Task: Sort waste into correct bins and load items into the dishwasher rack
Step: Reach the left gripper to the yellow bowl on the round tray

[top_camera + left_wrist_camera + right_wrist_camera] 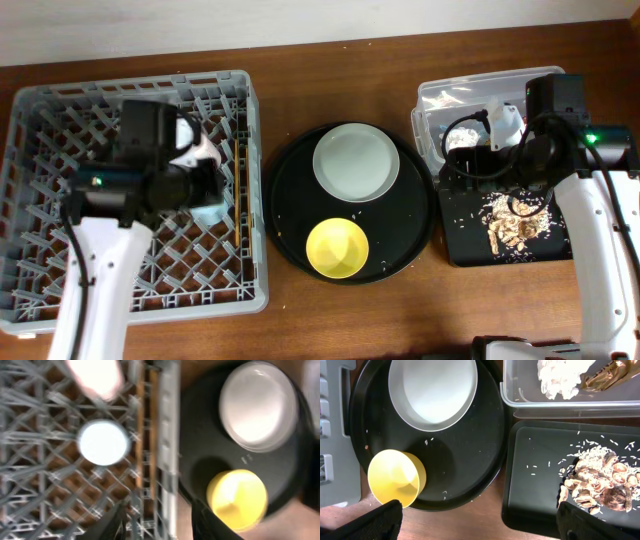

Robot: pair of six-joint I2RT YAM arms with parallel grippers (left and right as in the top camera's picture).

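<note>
In the left wrist view, which is blurred, a light-blue cup (103, 442) and a pink cup (95, 377) stand in the grey dishwasher rack (167, 420). Brown chopsticks (145, 435) lie along its right wall. My left gripper (159, 525) is open above that wall and holds nothing. The white plate (432, 390) and yellow bowl (395, 477) sit on the round black tray (470, 460). The clear tub (570, 405) holds the white napkin (562, 377) and gold wrapper (607, 372). Food scraps (600, 485) lie in the black rectangular tray (540, 485). My right gripper (482, 525) is wide open and empty above the table.
The rack (130, 200) fills the table's left side, with the left arm (110, 250) over it. The round tray (290, 200) is in the middle and the two bins (455, 235) are at the right under the right arm (600, 200). Rice grains dot both black trays.
</note>
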